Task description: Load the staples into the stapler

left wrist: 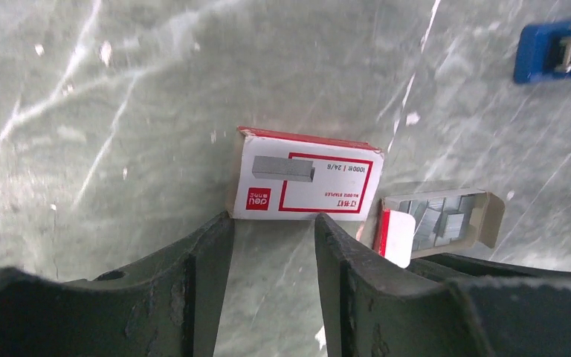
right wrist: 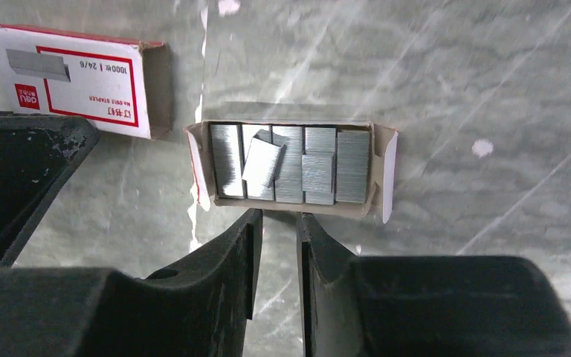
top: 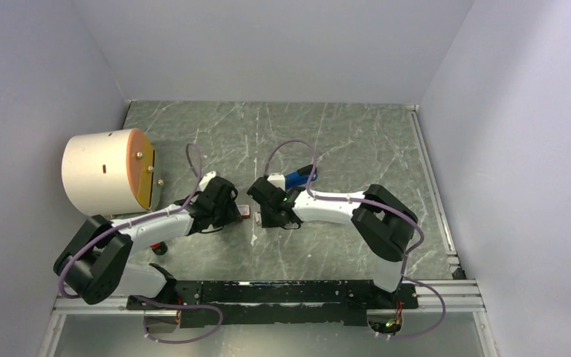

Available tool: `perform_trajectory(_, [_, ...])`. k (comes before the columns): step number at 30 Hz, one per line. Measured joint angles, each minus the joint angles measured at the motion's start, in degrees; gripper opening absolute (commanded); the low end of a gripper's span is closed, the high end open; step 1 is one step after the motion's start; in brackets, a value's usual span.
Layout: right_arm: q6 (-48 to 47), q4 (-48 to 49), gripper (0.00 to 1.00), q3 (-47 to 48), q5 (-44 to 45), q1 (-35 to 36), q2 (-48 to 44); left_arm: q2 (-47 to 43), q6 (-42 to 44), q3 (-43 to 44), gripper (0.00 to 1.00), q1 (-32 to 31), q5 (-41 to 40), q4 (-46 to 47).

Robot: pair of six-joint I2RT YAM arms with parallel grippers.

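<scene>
Staples (right wrist: pixel 290 167), grey ribbed strips with one lying askew, fill an open card tray (right wrist: pixel 383 171) on the counter (right wrist: pixel 491 89) just ahead of the right jaws, narrowly parted and empty, while the left jaws, wider and empty, face the red-and-white sleeve (left wrist: pixel 308 182), left arm (top: pixel 156 219) and right arm (top: pixel 334 208) angled inward.

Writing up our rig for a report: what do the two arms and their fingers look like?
The left arm and right arm have white links, bulky black joints and loose lilac cables. The fingers are black, thick, tapering and scuffed.
</scene>
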Motion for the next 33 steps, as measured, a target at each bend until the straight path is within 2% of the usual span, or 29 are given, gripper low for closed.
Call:
perform_trajectory(10, [0.0, 4.0, 0.27, 4.1, -3.6, -6.6, 4.1, 5.3, 3.3, 3.3, 0.53, 6.7, 3.4, 4.5])
perform_trajectory(13, [-0.9, 5.0, 0.3, 4.8, -4.8, -7.6, 4.6, 5.5, 4.5, 3.8, 0.55, 7.8, 4.2, 4.0])
perform_trajectory(16, [-2.0, 5.6, 0.33, 4.3, -5.8, -8.1, 3.3, 5.1, 5.6, 3.9, 0.56, 7.9, 5.4, 3.4])
perform_trajectory(20, [-3.4, 6.1, 0.37, 0.9, -7.2, -8.9, -3.2, 1.7, 6.6, 3.2, 0.63, 7.9, 7.7, 1.5])
perform_trajectory(26, [-4.6, 6.2, 0.49, -4.0, -5.5, -16.2, -15.5, -8.4, 8.2, 0.7, 0.74, 7.9, 10.1, 0.2])
perform_trajectory(31, [-6.6, 4.2, 0.67, -5.0, -1.4, -23.1, -20.4, -13.9, 12.6, 1.5, 0.79, 7.9, 11.6, -0.5])
perform_trajectory(33, [-7.8, 1.9, 0.7, -5.0, 1.6, -24.8, -21.4, -15.0, 14.8, 3.0, 0.81, 7.9, 12.2, -1.4])
